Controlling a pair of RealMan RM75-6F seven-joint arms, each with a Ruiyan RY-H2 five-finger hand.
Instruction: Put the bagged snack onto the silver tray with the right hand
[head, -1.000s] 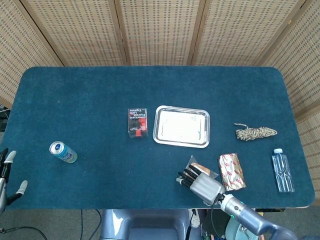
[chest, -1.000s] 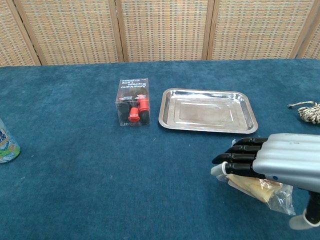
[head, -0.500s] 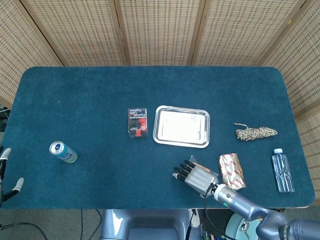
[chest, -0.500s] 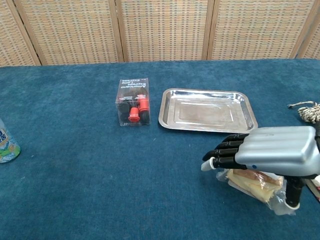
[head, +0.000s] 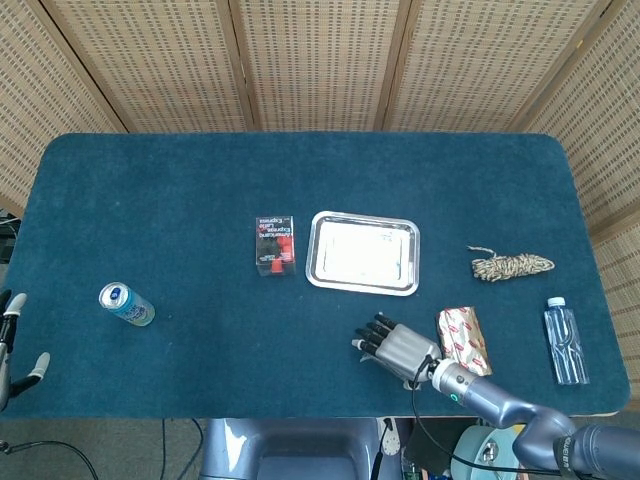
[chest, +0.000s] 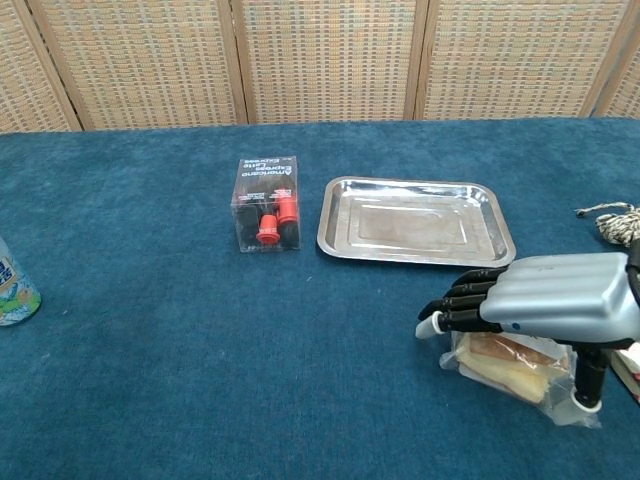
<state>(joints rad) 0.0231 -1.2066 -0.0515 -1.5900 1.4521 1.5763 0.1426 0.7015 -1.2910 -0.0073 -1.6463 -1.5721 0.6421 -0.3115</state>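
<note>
Clear crinkly plastic is showing beneath the right hand (chest: 545, 305), which is hovering palm-down with fingers spread over the bagged snack (chest: 512, 364), not yet gripping; the bag is lying on the cloth just short of the silver tray (chest: 416, 220), apparently awaiting a grasp.

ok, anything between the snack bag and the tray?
Nothing visible. The snack bag lies under the right hand, just in front of the silver tray, with only bare blue cloth between them. The clear box stands beside the tray, out of the way.
</note>
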